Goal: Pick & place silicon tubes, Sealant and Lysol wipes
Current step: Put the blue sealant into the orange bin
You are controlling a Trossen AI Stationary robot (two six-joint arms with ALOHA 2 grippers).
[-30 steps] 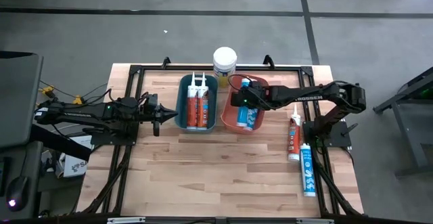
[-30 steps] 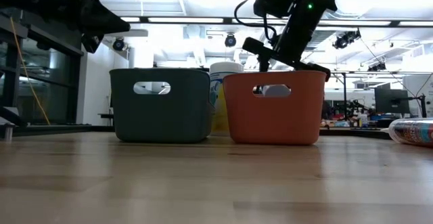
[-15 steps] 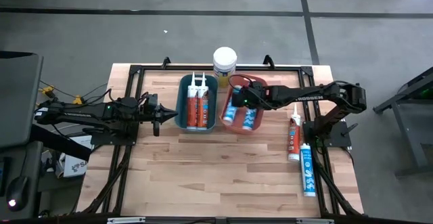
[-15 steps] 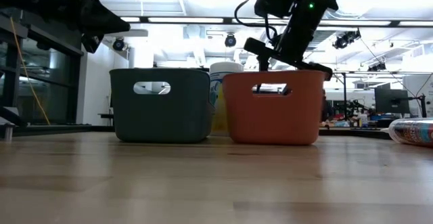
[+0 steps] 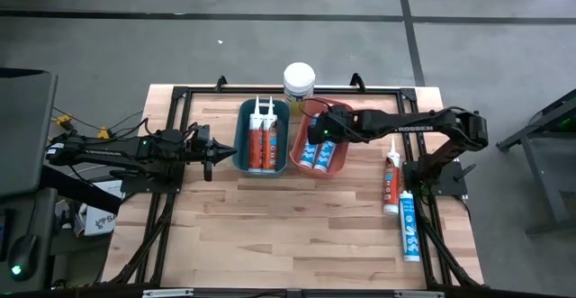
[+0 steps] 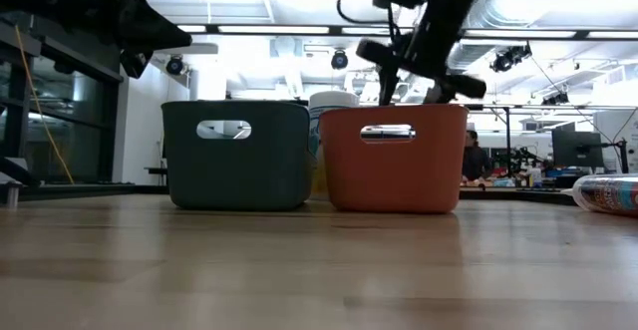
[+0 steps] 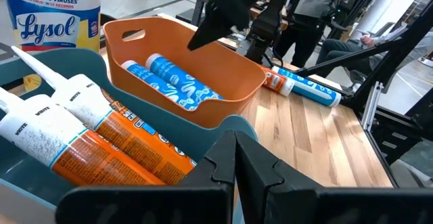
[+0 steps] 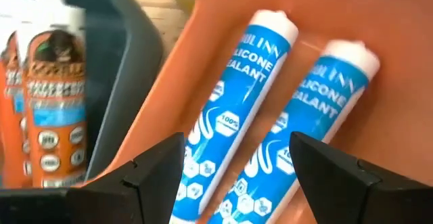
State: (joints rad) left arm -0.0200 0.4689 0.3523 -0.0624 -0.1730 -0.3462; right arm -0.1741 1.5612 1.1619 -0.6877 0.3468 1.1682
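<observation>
Two blue silicone tubes (image 8: 237,109) (image 8: 318,122) lie side by side, flat on the floor of the orange bin (image 6: 394,165). My right gripper (image 8: 237,183) hangs open above them with nothing between its fingers; in the high view it (image 5: 317,134) is over the bin's far part. Two orange sealant tubes (image 7: 101,136) lie in the teal bin (image 5: 241,140). The Lysol wipes canister (image 5: 299,79) stands upright behind the two bins. My left gripper (image 5: 219,151) waits shut, just left of the teal bin.
An orange tube (image 5: 391,183) and a blue tube (image 5: 409,230) lie on the wood at the table's right side, near the right arm's base. A black frame rail (image 5: 270,89) runs around the table. People sit beyond the table in the left wrist view.
My right gripper has risen a little above the orange bin and rolled. A second blue tube has come to lie flat beside the first in that bin. The orange bin has slid slightly toward the teal bin.
</observation>
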